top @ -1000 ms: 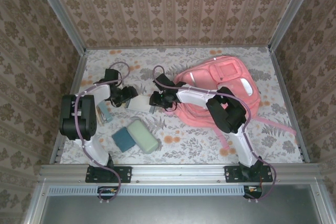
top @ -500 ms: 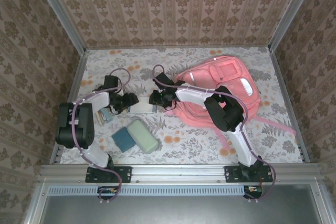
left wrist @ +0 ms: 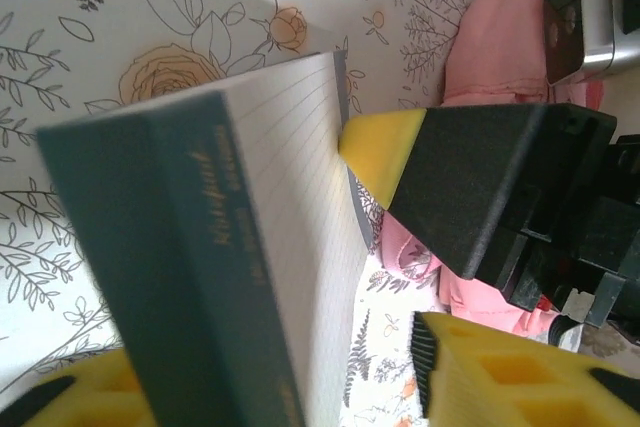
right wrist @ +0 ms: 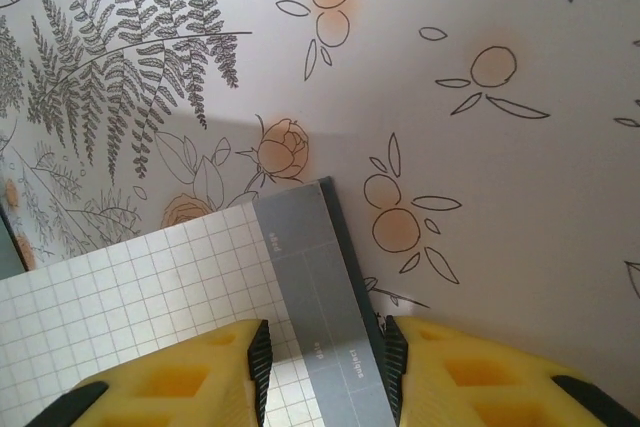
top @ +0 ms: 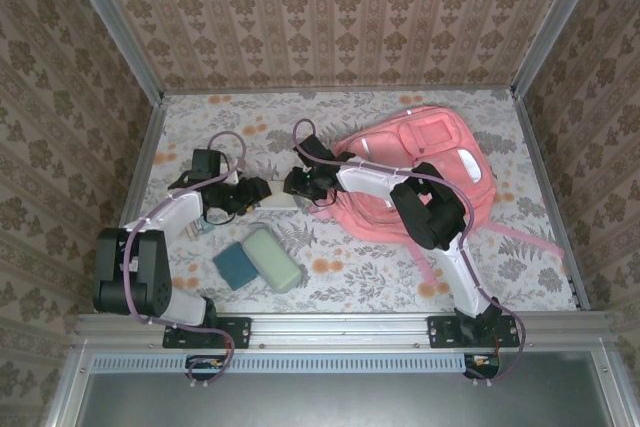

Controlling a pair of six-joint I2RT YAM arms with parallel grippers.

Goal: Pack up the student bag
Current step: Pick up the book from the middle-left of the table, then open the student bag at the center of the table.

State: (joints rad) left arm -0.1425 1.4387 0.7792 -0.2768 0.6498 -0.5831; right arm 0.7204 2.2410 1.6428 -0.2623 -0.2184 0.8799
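Since the earlier picture, the left arm has swung its elbow down to the near left corner and stretched out flat. Its hand has come in closer around the notebook. The bag has not moved.

From the top, the student bag is pink and lies on the right half of the table, toward the back. Its straps trail to the near right. The right arm reaches across the bag's left edge. The right gripper and the left gripper face each other. The notebook is between them, left of the bag. Nearer the front lie a pale green case and a blue block, touching side by side.

From the left wrist, the notebook has a dark green cover and lined white pages. It stands between the left gripper's two yellow pads. The pads are apart, and a bit of flowery cloth shows between the pages and the right-hand pad. One yellow pad of the right gripper presses on the far end of the pages. The pink bag is behind it.

From the right wrist, the right gripper is part open around the notebook's edge. Its yellow pads stand apart on each side of the grey strip by the squared sheet. The flowery table is below.
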